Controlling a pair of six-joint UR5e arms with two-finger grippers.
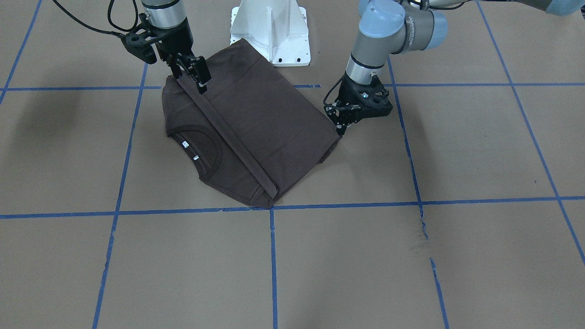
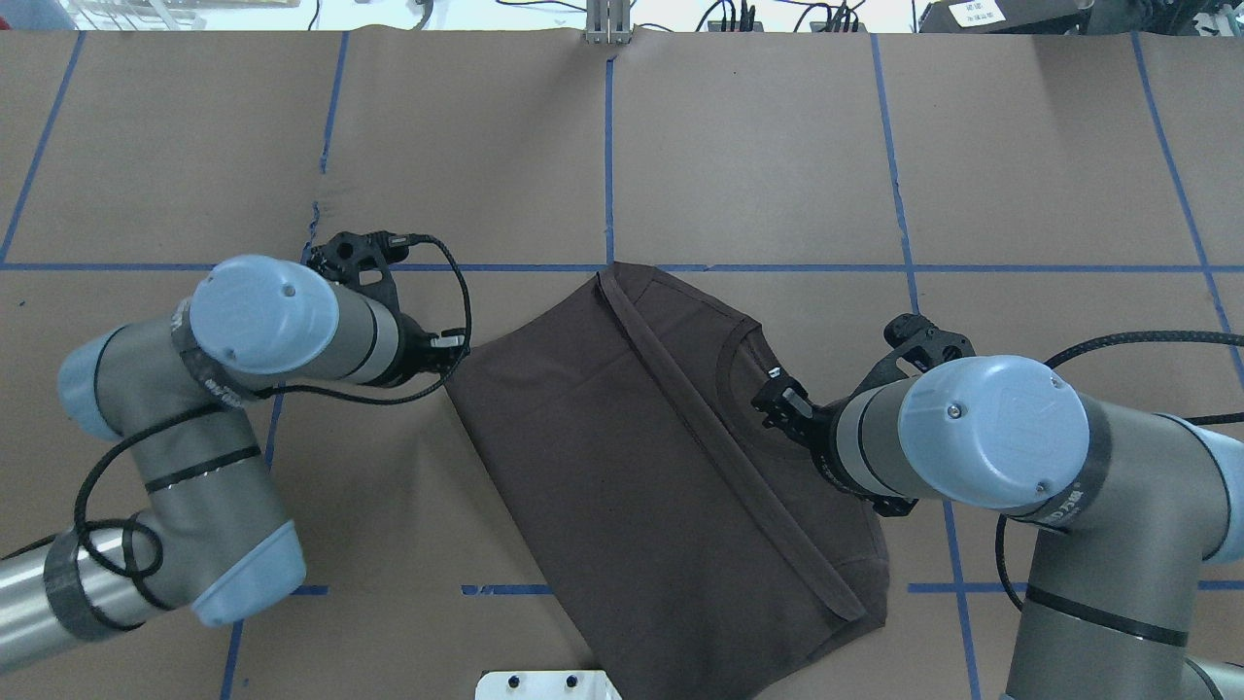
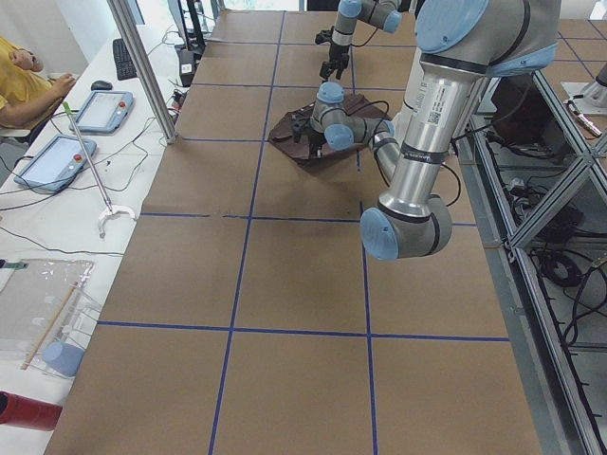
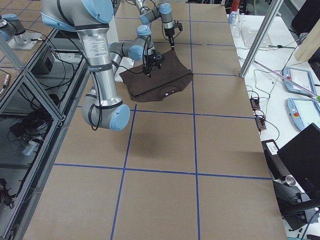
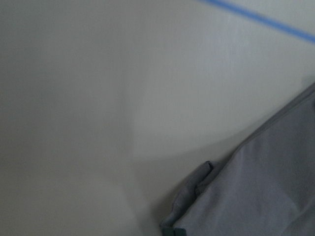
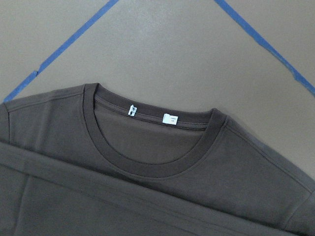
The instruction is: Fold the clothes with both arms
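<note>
The dark brown T-shirt (image 1: 269,119) lies folded on the brown table, its hem (image 1: 228,132) running diagonally across it. The ribbed collar (image 6: 147,169) and white neck tags (image 6: 170,118) are uncovered. My right gripper (image 1: 189,78) hangs just above one end of the hem, fingers apart and empty. In the overhead view it (image 2: 779,403) is beside the collar. My left gripper (image 1: 340,128) is low at the shirt's folded corner, gripping the cloth. Its fingers are closed. The left wrist view shows only a blurred shirt edge (image 5: 275,187).
The white base block (image 1: 269,32) stands just behind the shirt. Blue tape lines (image 1: 273,256) grid the brown paper table. A person (image 3: 19,81) and tablets (image 3: 57,156) are at a side table beyond the far edge.
</note>
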